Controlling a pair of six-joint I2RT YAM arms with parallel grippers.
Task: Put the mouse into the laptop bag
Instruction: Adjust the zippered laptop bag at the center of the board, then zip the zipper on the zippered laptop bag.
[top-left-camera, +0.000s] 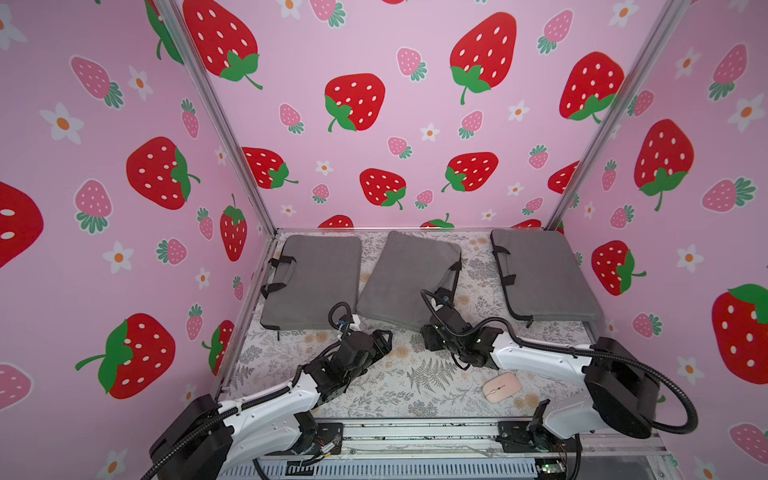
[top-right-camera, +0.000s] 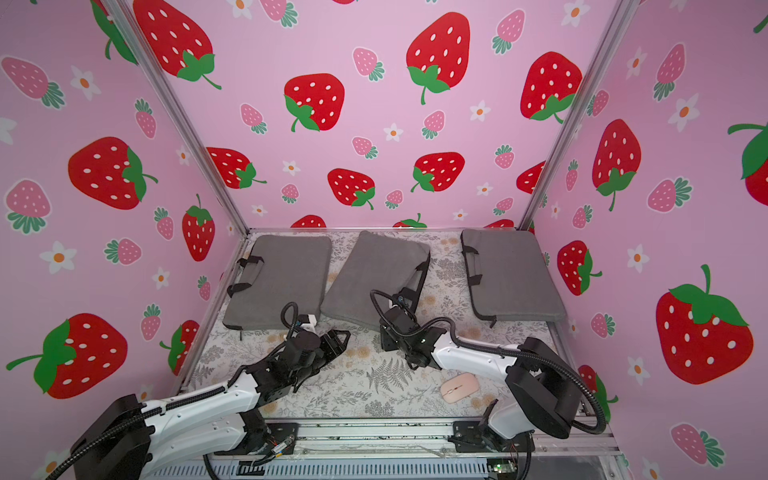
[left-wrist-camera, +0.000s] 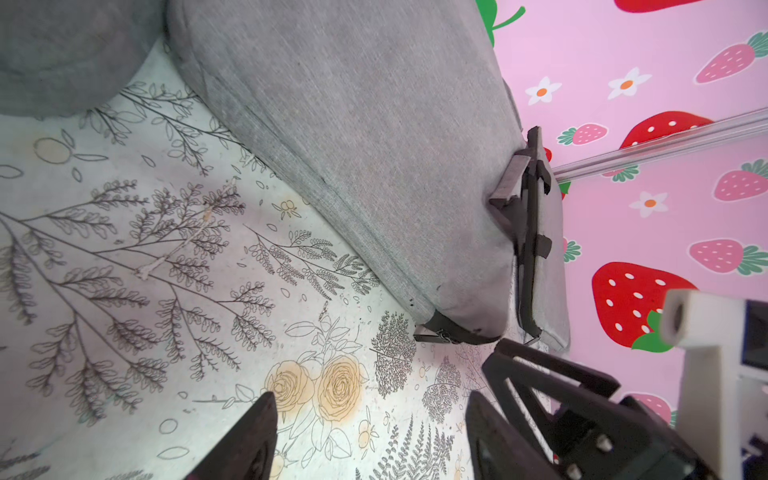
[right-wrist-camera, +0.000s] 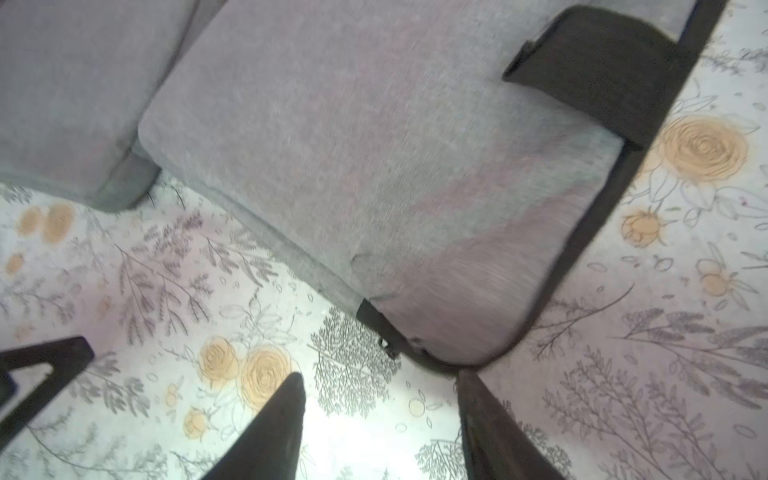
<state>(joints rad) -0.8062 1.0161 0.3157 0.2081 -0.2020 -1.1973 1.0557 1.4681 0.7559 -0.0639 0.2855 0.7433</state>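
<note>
Right gripper (top-left-camera: 429, 337) released, jaws apart, holding nothing. Tips sit just short of the near corner of the middle grey fabric laptop bag (top-left-camera: 409, 278), centre frame. Left gripper (top-left-camera: 384, 338) also released and empty, aimed at the same corner from the left, so the two grippers are near each other. Pale pink oval plastic mouse (top-left-camera: 501, 387) lies flat on the white floral-print table cover (top-left-camera: 374, 390), lower right of frame, just below the right forearm, well apart from the bag and both grippers. Two more flat grey fabric bags: one upper left (top-left-camera: 316, 278), one upper right (top-left-camera: 544, 278).

Progress: looks like the very start. Mouse not picked, not in any bag. Bag looks shut at the near corner; can't tell for the rest. Left to do, my guess: open the zip, grab the mouse, slide it in.

Views: both top views show the mouse and all three bags; neither wrist view shows the mouse. Wrist views give the corner close up: black zip band with a small metal zip pull (right-wrist-camera: 384, 343), too small in the top views. Right wrist view is slightly blurred. Left wrist view catches a right gripper finger (left-wrist-camera: 582, 379) at lower right. Right wrist view catches a left gripper finger (right-wrist-camera: 66, 351) at lower left.
</note>
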